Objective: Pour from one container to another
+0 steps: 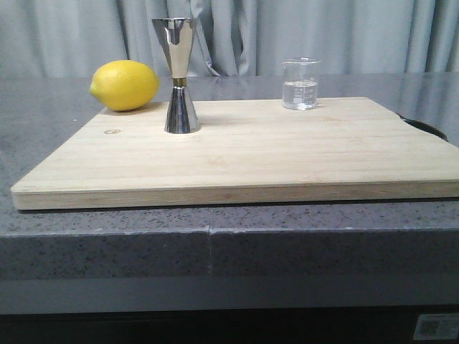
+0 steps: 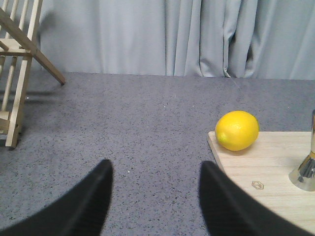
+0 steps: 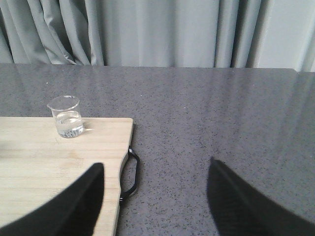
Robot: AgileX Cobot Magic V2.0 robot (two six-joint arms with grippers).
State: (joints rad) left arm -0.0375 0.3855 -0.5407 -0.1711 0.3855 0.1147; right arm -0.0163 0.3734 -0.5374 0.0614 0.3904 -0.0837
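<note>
A small clear glass beaker (image 1: 300, 84) with clear liquid in its lower part stands upright on the far right of the wooden board (image 1: 244, 154); the right wrist view shows the beaker (image 3: 66, 116) too. The tall steel jigger (image 1: 178, 75) stands upright on the board's far left; only its base (image 2: 306, 169) shows in the left wrist view. My left gripper (image 2: 155, 167) is open over the bare counter, left of the board. Over the counter beside the board's right edge my right gripper (image 3: 156, 169) is open. Neither holds anything.
A yellow lemon (image 1: 125, 85) lies at the board's far left corner, left of the jigger. A black metal handle (image 3: 129, 174) sticks out from the board's right edge. A wooden rack (image 2: 17, 69) stands on the grey counter (image 1: 215, 244) far to the left. Grey curtains hang behind.
</note>
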